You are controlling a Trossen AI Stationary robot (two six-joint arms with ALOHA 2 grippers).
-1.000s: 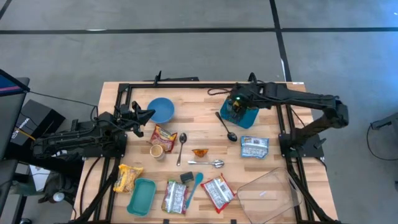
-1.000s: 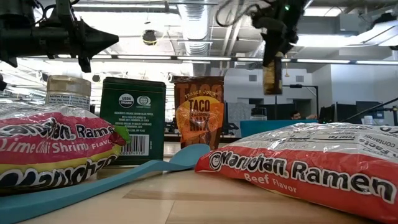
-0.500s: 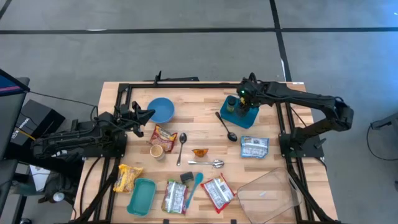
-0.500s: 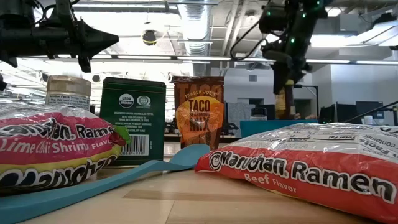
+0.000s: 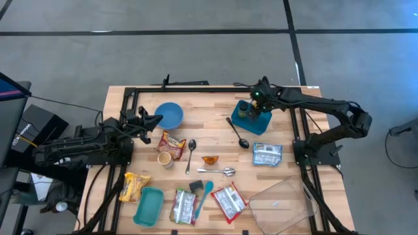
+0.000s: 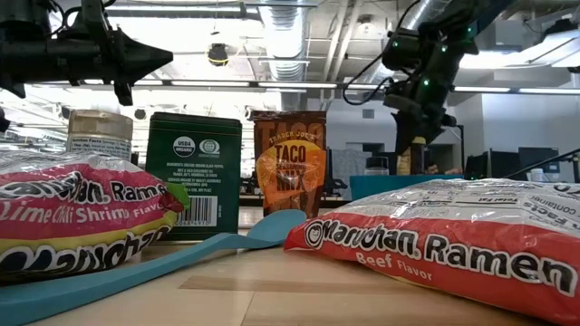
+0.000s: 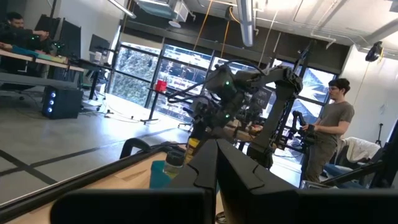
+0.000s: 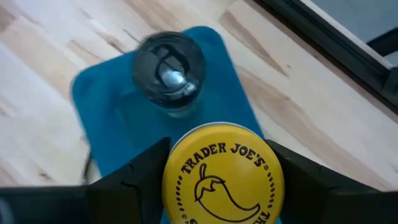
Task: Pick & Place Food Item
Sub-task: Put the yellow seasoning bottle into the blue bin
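Mostly done: right gripper (image 8: 217, 180) clamped on yellow-lidded jar (image 8: 222, 173) low over blue tray (image 5: 252, 121) at far right of table (image 5: 209, 150), beside another jar (image 8: 169, 65); release and retreat left; left gripper (image 5: 149, 121) shut, idle near bowl (image 5: 170, 115).

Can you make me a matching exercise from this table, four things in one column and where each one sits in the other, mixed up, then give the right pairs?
Things:
1. yellow-lidded jar
2. blue bowl
3. clear container
4. teal spatula

Places:
A. near right corner of the table
B. between the two ramen packs at the near edge
C. between the fingers of the right gripper, over the blue tray
D. far left part of the table, by the shut left gripper

Pairs: 1-C, 2-D, 3-A, 4-B
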